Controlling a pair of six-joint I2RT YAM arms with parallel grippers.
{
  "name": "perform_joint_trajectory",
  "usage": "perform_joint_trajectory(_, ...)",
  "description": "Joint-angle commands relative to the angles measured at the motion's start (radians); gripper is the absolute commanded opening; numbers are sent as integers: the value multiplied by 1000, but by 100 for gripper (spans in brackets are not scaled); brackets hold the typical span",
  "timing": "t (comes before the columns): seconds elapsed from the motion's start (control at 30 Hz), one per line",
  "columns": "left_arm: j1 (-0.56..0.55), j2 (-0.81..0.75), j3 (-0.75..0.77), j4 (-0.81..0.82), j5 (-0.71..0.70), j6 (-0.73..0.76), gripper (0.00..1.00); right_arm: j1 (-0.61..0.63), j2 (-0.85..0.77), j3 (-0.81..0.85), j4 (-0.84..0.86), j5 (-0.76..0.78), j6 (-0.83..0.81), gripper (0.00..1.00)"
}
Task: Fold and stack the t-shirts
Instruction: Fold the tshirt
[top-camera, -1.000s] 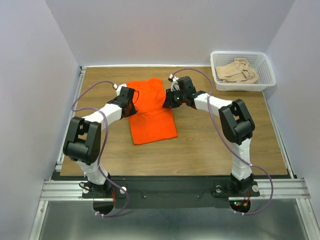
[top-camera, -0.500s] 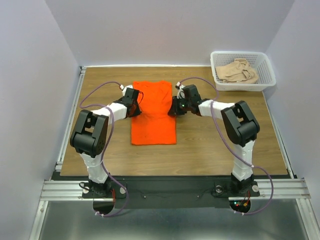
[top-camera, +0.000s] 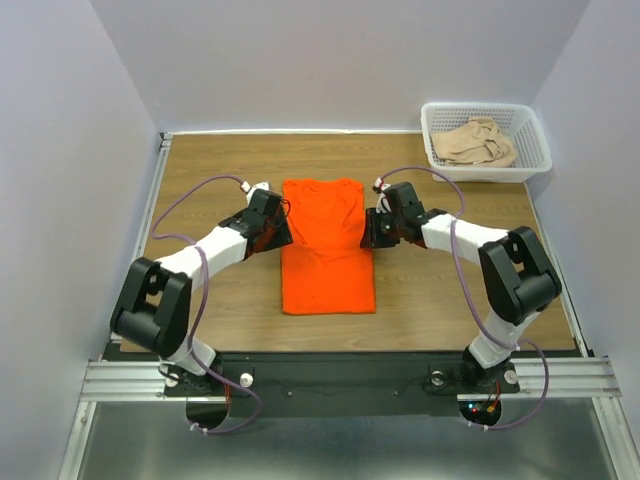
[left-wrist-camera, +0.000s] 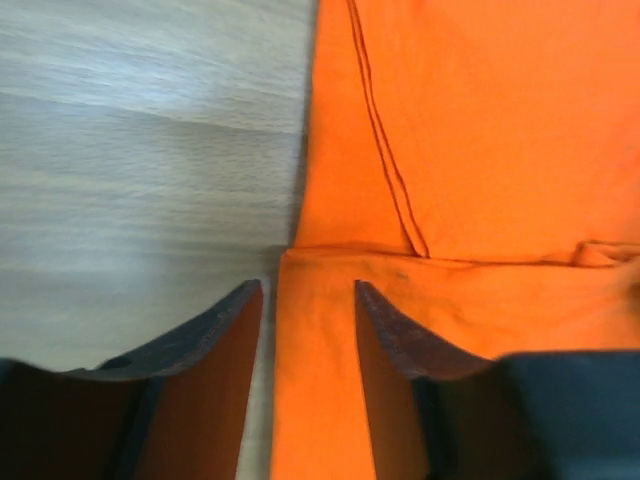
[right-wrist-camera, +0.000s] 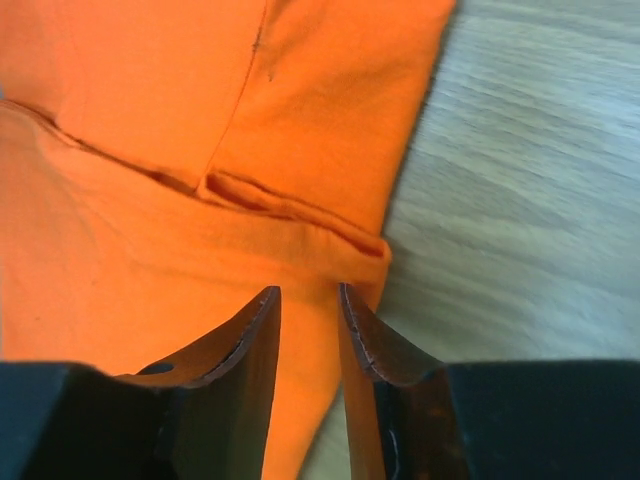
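Both tools' jaws apart — left tool (left-wrist-camera: 308, 290) at one edge of the orange shirt (top-camera: 325, 245), right tool (right-wrist-camera: 310, 292) at the other; shirt flat on bench (top-camera: 440, 300).

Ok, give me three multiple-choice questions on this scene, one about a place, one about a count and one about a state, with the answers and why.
1. Where is the beige t-shirt?
A) in the white basket at the far right corner
B) at the near left corner
C) in the middle of the scene

2. How many t-shirts lie directly on the wooden table?
A) none
B) one
C) two

3. How does the orange t-shirt lie?
A) bunched in a heap
B) lifted clear of the wood
C) flat, with its sides folded in

Answers:
1 A: it sits crumpled inside the basket.
2 B: only the orange one is on the wood.
3 C: the top view shows a flat strip, and both wrist views show folded edges.
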Motion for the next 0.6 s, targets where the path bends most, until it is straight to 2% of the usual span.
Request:
perform_joint_trajectory(0.0,4,-137,70,-122,-87,25,65,-3,-112,65,-97,51,-1,38)
perform_joint_trajectory(0.03,4,-168,74,-186,-93,25,71,-5,-127,60,-116,63,7,39)
perform_joint_trajectory(0.13,-22,-238,22,-256,-64,2,80,-3,-167,19,-194,68,51,43)
perform_joint_trajectory(0.2,-65,-268,-51,-299,-18,-27,81,-3,-202,-15,-241,54,88,49)
perform_joint_trajectory(0.37,-148,-354,-197,-357,22,-149,73,8,-296,-116,-286,57,150,56)
perform_joint_trajectory(0.57,-177,-393,-269,-397,14,-196,58,47,-353,-186,-337,68,191,56)
